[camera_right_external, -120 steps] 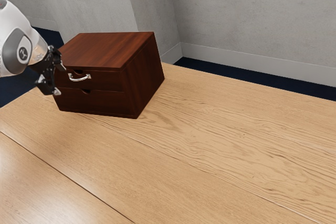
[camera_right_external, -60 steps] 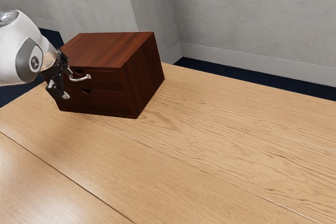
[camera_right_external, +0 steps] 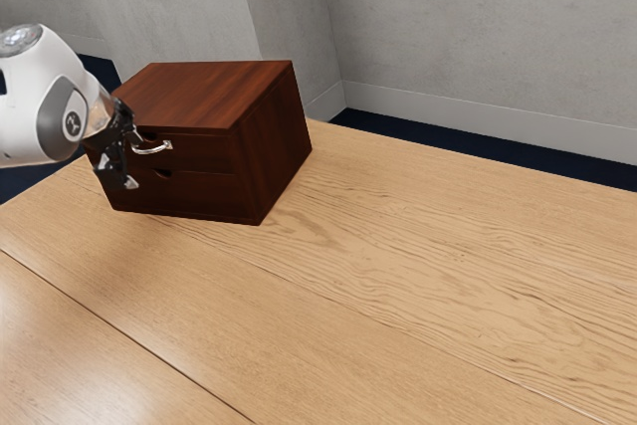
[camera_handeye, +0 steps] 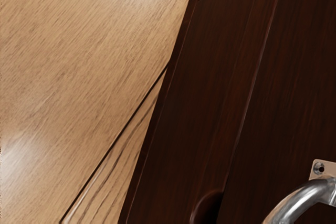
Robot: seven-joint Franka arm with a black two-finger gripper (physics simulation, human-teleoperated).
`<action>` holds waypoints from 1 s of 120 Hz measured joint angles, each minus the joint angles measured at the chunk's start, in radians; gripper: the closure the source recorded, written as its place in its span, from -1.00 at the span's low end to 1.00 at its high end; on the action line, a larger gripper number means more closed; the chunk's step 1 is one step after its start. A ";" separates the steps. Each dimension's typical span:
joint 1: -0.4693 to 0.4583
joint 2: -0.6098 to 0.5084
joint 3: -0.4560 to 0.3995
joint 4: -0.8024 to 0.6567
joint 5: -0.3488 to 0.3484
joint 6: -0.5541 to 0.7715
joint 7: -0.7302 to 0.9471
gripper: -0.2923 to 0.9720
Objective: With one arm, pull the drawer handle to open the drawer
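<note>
1. While the gripper (camera_right_external: 128, 158) hangs at the handle (camera_right_external: 151, 146), its jaws stand wide apart and grip nothing.
2. The top drawer (camera_right_external: 194, 151) looks shut in the cabinet (camera_right_external: 199, 92), on the table (camera_right_external: 398, 276) at the exterior view's left.

We count one dark wooden cabinet (camera_right_external: 214, 97) on one table (camera_right_external: 398, 276). It has two drawers, an upper drawer (camera_right_external: 199, 151) and a lower drawer (camera_right_external: 189, 189), and one curved metal handle (camera_right_external: 151, 147). We have one arm (camera_right_external: 40, 97) with one black gripper (camera_right_external: 129, 158).
</note>
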 joint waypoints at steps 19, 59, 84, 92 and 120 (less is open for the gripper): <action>-0.001 0.000 -0.001 -0.007 0.000 0.007 -0.004 -0.51; -0.002 -0.003 -0.001 -0.008 -0.001 0.007 -0.010 -0.21; -0.001 -0.015 0.000 -0.004 -0.001 -0.019 -0.013 0.37; -0.001 -0.023 0.000 -0.004 -0.001 -0.030 -0.014 0.48; 0.000 -0.049 0.002 -0.024 -0.015 -0.058 -0.016 0.64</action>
